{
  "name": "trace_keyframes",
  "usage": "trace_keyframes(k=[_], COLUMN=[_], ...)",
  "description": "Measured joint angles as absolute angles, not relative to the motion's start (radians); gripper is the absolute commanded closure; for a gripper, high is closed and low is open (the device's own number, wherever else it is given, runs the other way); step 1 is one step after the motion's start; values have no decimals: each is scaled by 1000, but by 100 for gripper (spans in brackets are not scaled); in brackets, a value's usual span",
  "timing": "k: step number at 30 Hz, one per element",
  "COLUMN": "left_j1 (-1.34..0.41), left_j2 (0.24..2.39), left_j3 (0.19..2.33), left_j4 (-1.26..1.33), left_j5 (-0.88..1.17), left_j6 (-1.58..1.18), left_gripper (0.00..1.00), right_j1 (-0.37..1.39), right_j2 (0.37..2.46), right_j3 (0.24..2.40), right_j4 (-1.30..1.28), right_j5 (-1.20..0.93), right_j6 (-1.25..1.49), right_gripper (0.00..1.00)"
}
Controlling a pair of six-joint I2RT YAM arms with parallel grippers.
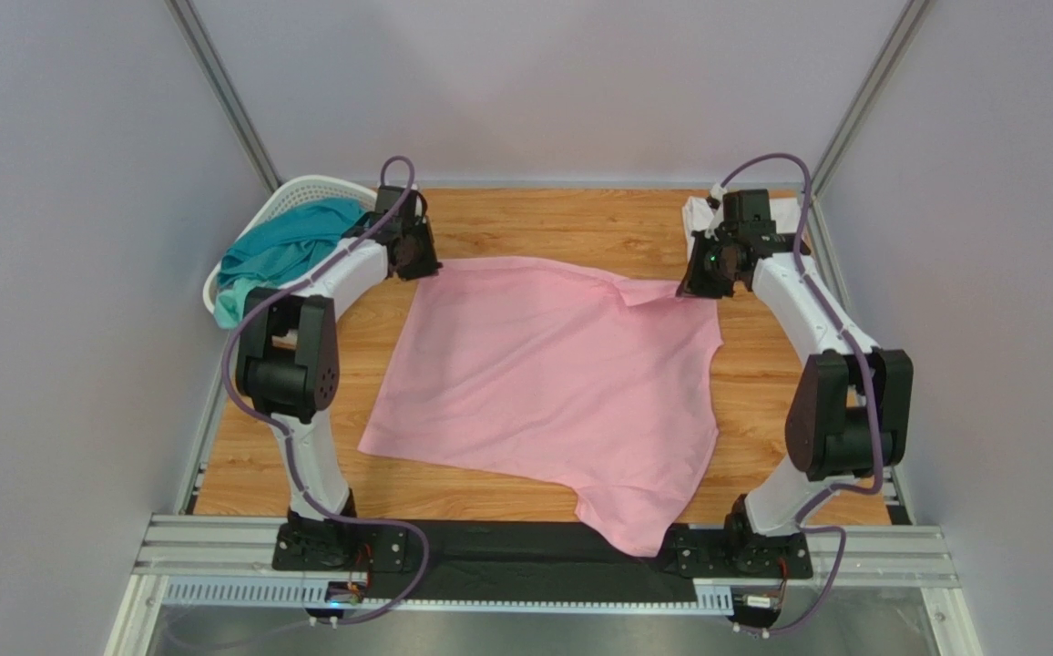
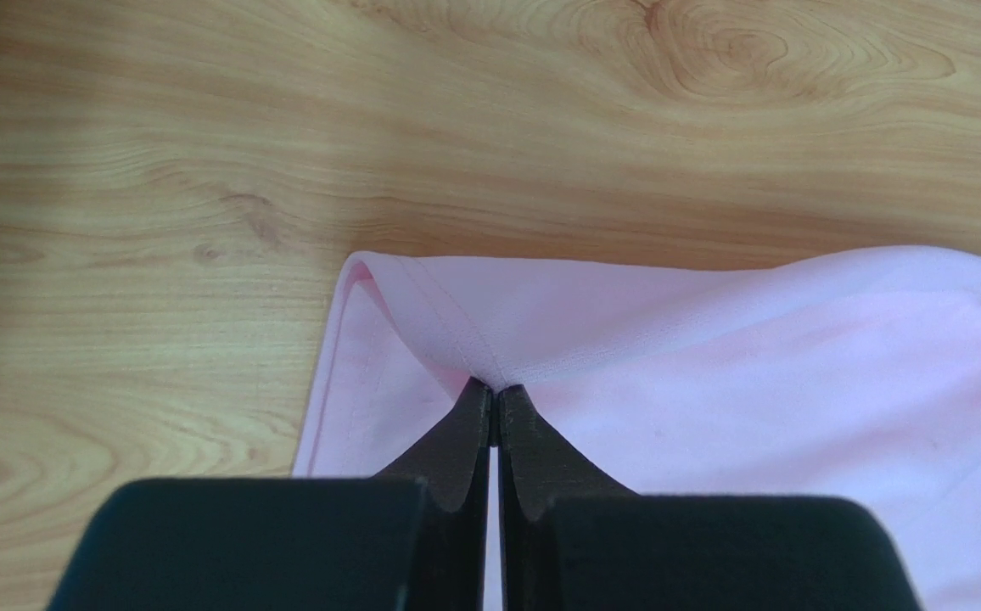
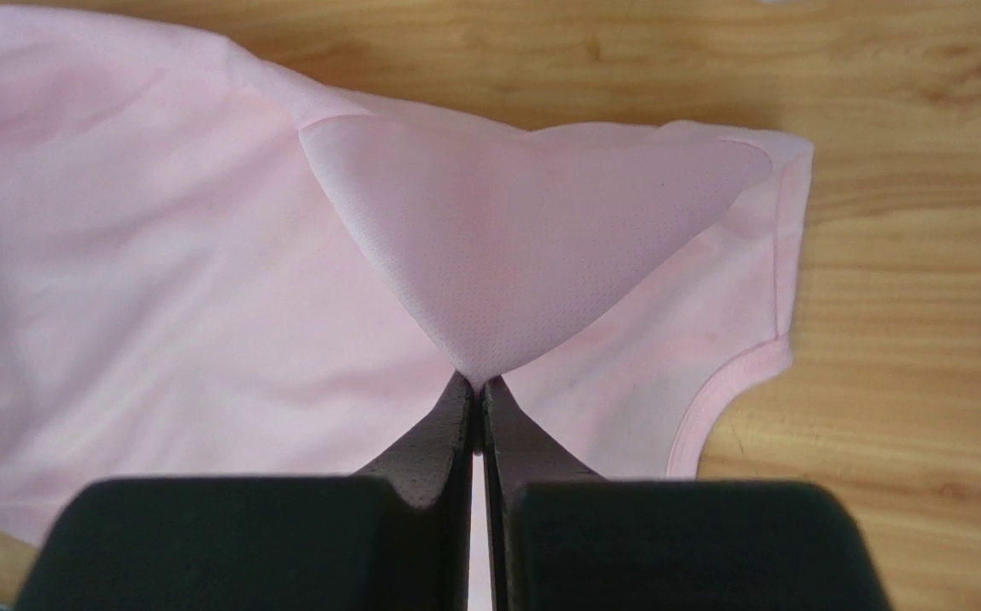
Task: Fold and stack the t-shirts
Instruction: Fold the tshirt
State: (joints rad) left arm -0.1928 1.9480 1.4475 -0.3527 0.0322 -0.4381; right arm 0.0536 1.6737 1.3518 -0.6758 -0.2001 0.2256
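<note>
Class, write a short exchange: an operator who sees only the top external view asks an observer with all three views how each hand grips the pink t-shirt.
Operator: From above, the left hand hides its fingertips. Is it gripping the pink t-shirt?
Observer: Yes; the left wrist view shows its jaws shut on the stitched hem near a corner.
Operator: And the right hand?
Observer: Its wrist view shows jaws shut on a peak of cloth standing up like a tent.
Operator: Anything else about that peak?
Observer: Its camera-facing side shows a fine mesh weave.
</note>
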Motion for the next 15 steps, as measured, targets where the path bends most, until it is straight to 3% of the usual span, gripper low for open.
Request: trace_keyframes(k=[15], left_j1=[-155], left_j2=[1750], left_j3=[1239], left_j4=[-311], left_j5=[17], left_j6=[-434], left_gripper=[100], right_j1=[84], right_j2=[1362], right_j3=[1143], right_j4=[-844], right_j5=[-181], right_j6=[265], right_gripper=[98])
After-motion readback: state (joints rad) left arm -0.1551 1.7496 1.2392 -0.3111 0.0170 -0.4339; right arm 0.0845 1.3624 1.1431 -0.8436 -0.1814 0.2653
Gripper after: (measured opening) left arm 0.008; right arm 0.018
